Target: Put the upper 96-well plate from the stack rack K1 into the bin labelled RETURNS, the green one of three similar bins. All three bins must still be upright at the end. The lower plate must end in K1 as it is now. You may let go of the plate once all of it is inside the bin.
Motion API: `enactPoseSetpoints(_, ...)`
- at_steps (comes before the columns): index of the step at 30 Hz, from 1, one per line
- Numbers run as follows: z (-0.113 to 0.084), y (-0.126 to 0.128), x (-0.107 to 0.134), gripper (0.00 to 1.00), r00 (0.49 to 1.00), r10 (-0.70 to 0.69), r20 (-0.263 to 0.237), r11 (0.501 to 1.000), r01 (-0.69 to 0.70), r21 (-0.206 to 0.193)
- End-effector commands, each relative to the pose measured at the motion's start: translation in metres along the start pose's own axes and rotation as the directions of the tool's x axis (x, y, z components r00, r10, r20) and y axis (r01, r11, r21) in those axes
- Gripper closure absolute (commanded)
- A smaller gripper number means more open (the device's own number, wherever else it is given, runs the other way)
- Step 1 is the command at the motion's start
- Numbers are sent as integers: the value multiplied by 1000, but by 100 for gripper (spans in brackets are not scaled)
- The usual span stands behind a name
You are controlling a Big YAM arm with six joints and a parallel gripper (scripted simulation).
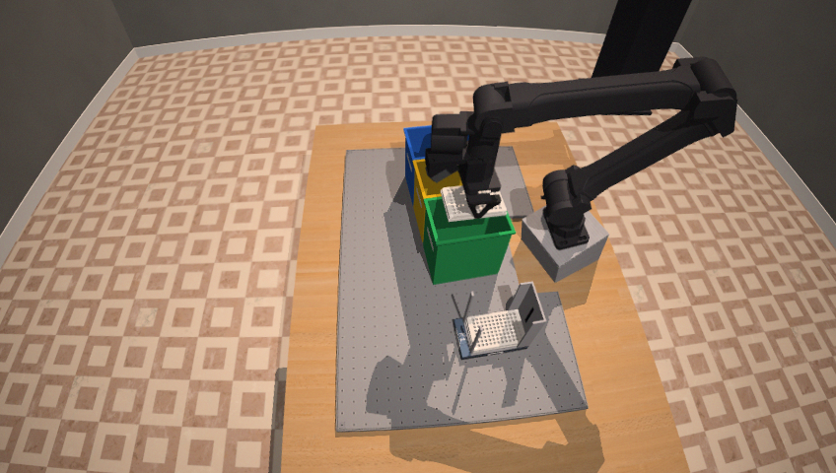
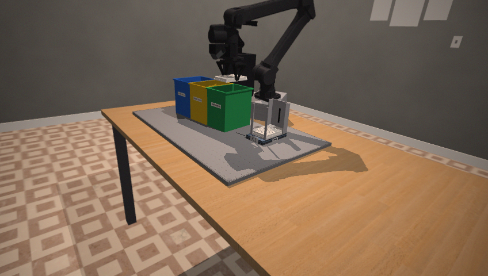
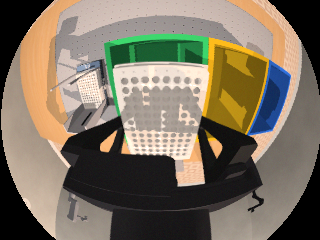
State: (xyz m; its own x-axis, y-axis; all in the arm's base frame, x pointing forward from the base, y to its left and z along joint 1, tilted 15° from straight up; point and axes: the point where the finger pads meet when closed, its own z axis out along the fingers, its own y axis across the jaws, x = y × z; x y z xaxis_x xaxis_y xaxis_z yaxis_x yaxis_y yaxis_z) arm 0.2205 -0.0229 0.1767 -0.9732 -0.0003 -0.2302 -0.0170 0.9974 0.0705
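Your gripper [image 1: 479, 202] is clamped on the upper 96-well plate [image 1: 463, 203], carrying it level above the open top of the green bin [image 1: 469, 257], with none of it below the rim. That bin stands upright at the near end of a row with the yellow bin [image 1: 423, 186] and blue bin [image 1: 415, 143], running toward the counter's far edge on the grey mat [image 1: 381, 328]. Toward the near right corner of the mat, rack K1 [image 1: 530, 307] holds the lower plate [image 1: 492, 331].
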Motion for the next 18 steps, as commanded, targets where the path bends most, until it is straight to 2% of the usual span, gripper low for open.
enactPoseSetpoints(1,-24,4,-30,100,995,-69,74,998,69,2)
enactPoseSetpoints(18,-24,3,-32,100,996,-56,74,998,56,3)
